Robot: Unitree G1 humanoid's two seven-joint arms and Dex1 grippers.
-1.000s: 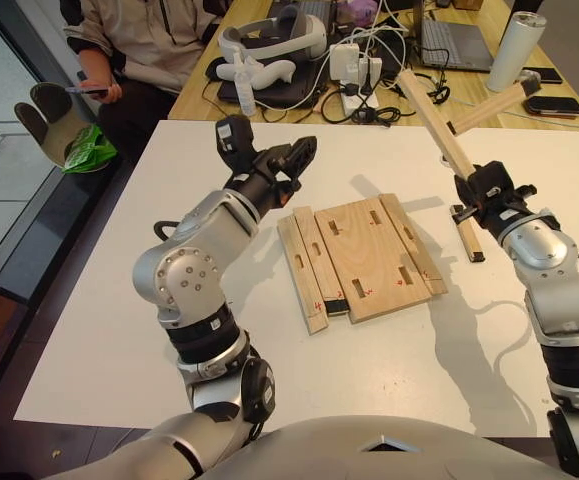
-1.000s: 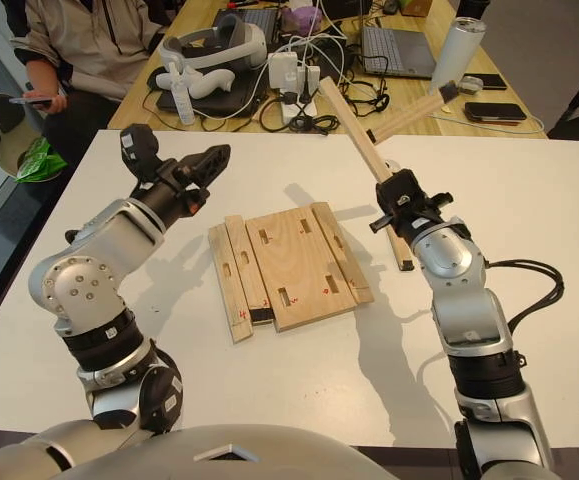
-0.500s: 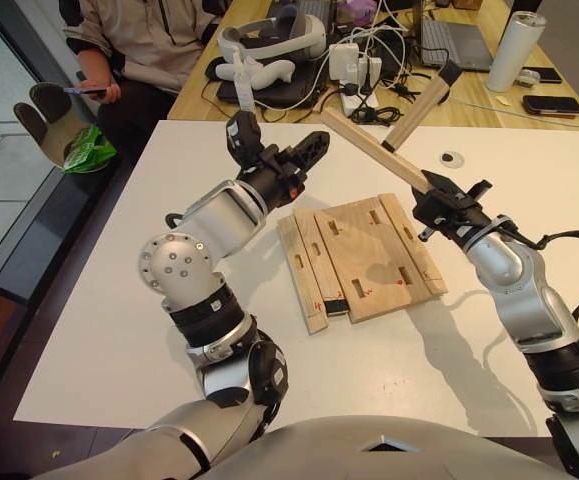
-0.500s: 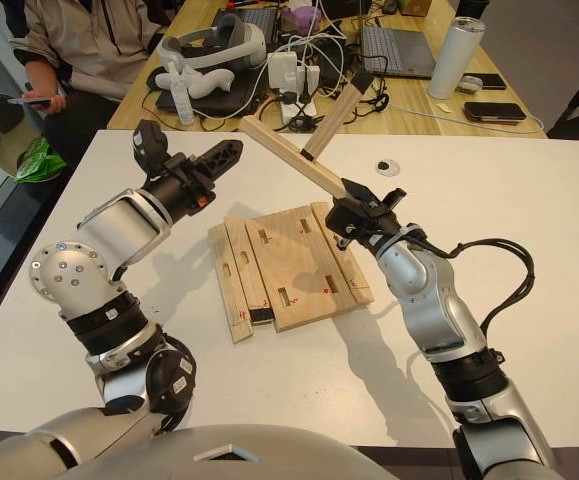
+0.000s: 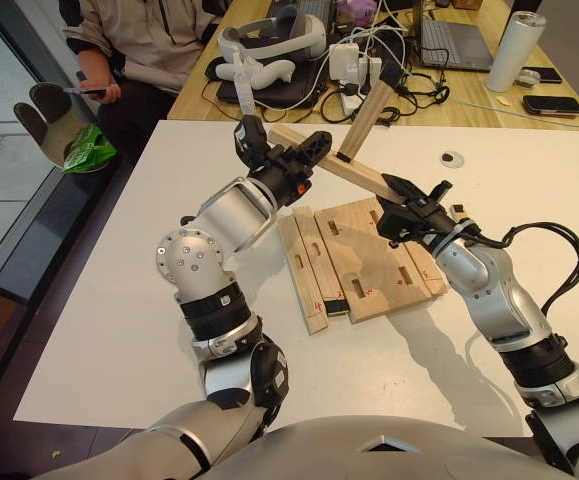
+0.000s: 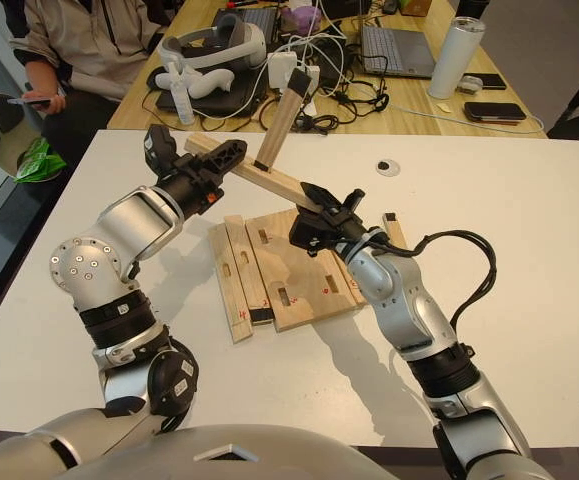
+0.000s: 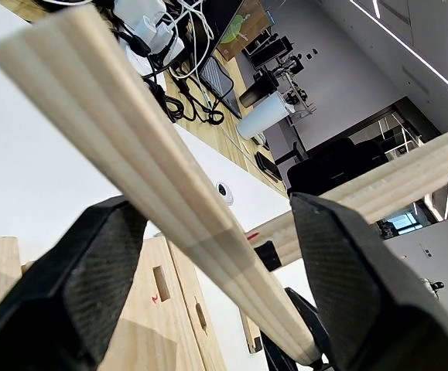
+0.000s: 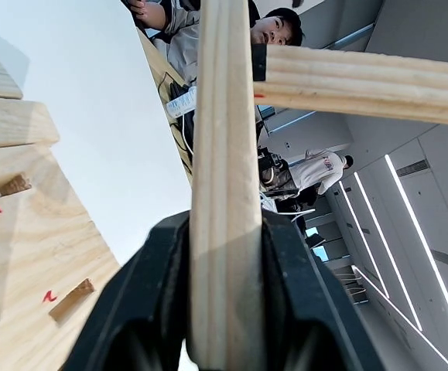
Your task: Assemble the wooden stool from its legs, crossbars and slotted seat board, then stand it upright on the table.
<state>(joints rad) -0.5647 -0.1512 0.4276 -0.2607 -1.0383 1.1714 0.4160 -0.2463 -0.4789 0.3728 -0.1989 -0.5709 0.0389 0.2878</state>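
Observation:
A wooden leg with a crossbar sticking up from it hangs tilted over the table. My right gripper is shut on its lower end, the fingers clamping the leg below the crossbar. The leg's free end lies between the open fingers of my left gripper. Below, the slotted seat board lies flat with loose slats along its left side.
A small round disc lies on the white table at the back right. Behind the table, a wooden desk holds a headset, cables, a laptop and a tumbler. A person sits at the back left.
My right arm has swung the leg with its crossbar leftward over the seat board, bringing its free end between the left gripper's fingers. The left gripper has shifted slightly right toward it.

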